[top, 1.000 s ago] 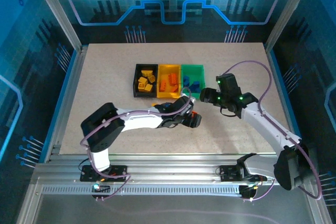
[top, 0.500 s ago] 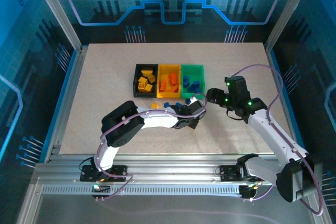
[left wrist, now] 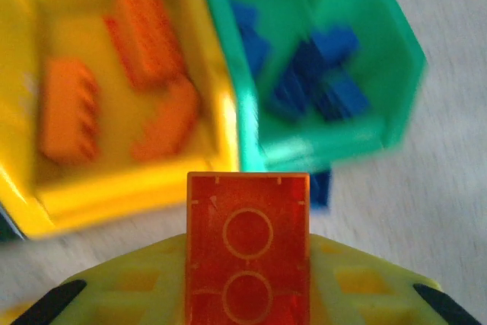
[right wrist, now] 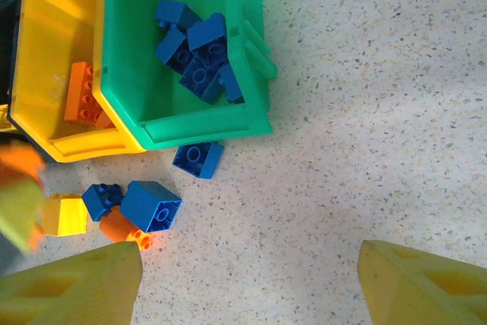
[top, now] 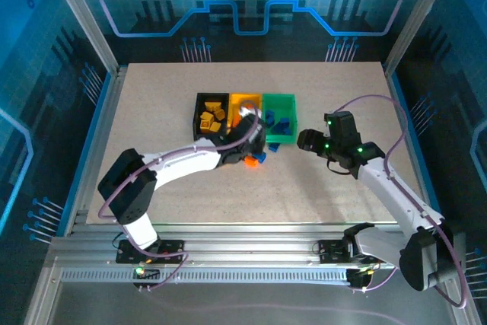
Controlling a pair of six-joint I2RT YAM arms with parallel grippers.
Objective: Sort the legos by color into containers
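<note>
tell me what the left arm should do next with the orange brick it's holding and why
Probably ease the left fingers forward a little so the orange brick hangs above the yellow bin, then open. In the left wrist view the brick is clamped and sits about level with that bin's near wall. The bin holds other orange bricks, while the green bin holds blue bricks.

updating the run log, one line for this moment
left gripper: shut on orange lego, at yellow bin | right gripper: open, empty | loose legos: near green bin
</note>
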